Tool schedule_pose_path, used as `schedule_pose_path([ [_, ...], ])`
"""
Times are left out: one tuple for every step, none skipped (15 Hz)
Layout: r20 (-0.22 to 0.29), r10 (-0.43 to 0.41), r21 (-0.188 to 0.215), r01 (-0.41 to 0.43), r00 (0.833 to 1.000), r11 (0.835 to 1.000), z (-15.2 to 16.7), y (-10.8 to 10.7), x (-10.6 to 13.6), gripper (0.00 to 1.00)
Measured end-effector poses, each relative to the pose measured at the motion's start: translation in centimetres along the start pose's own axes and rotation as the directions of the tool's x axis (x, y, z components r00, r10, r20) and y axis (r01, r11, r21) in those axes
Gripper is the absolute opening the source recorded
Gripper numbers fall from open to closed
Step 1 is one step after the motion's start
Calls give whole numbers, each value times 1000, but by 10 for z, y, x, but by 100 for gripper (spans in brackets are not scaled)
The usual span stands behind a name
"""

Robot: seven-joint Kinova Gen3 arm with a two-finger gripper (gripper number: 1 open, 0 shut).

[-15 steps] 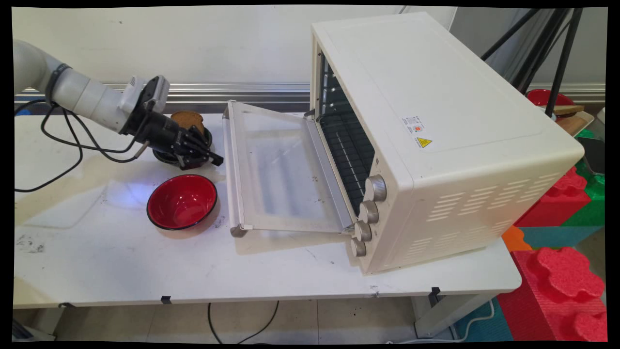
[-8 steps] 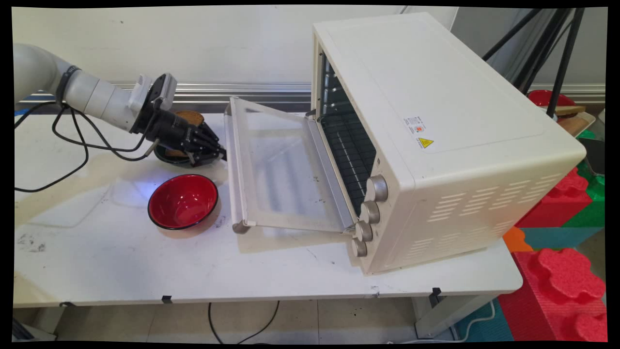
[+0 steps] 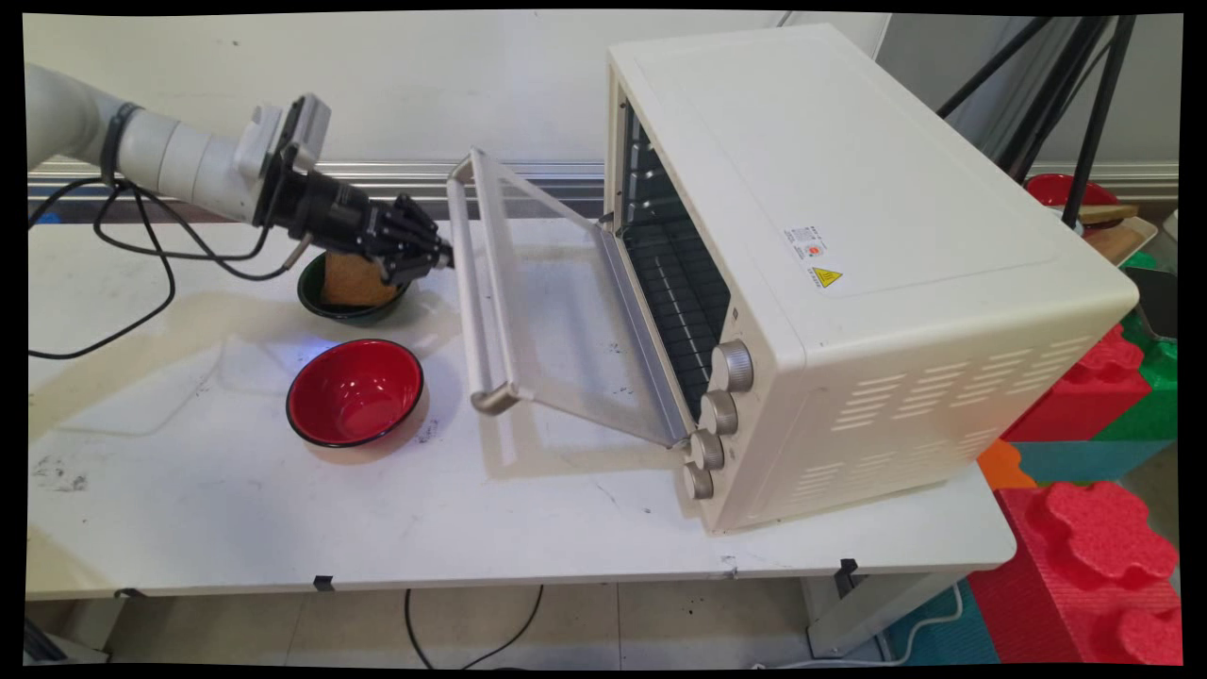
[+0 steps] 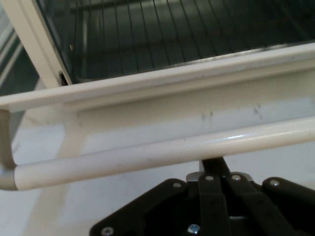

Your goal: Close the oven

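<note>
Bright, even light fills the main view. The oven door [image 3: 552, 311] casts a soft shadow on the table [image 3: 528, 528]. A thin glare streaks the door handle [image 4: 147, 157], softly blurred.

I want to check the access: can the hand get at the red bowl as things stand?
Probably yes. The red bowl stands uncovered on the table, nothing above it; the hand is at the oven door's handle nearby.

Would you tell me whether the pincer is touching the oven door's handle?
Touching. The hand view shows the pincer tip pressed under the handle bar; no gap shows.

Slanting white arm, gripper [image 3: 441, 256] with fingers pressed together
</note>
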Motion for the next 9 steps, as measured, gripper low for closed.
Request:
schedule_pose_path([
  [-14,4,2,-4,1000,1000,-1,-1,3,0],
  [-34,8,5,-8,999,1000,-2,-2,8,0],
  [-46,11,7,-11,999,1000,-3,-3,12,0],
  [-66,13,9,-12,998,1000,-3,-4,17,0],
  [-79,14,10,-13,997,1000,-3,-5,21,0],
  [-98,14,12,-13,995,1000,-2,-6,28,0],
  [-119,12,14,-10,993,1000,0,-7,35,0],
  [-138,9,15,-7,990,1000,2,-7,43,0],
  [-149,6,15,-4,989,1000,3,-8,47,0],
])
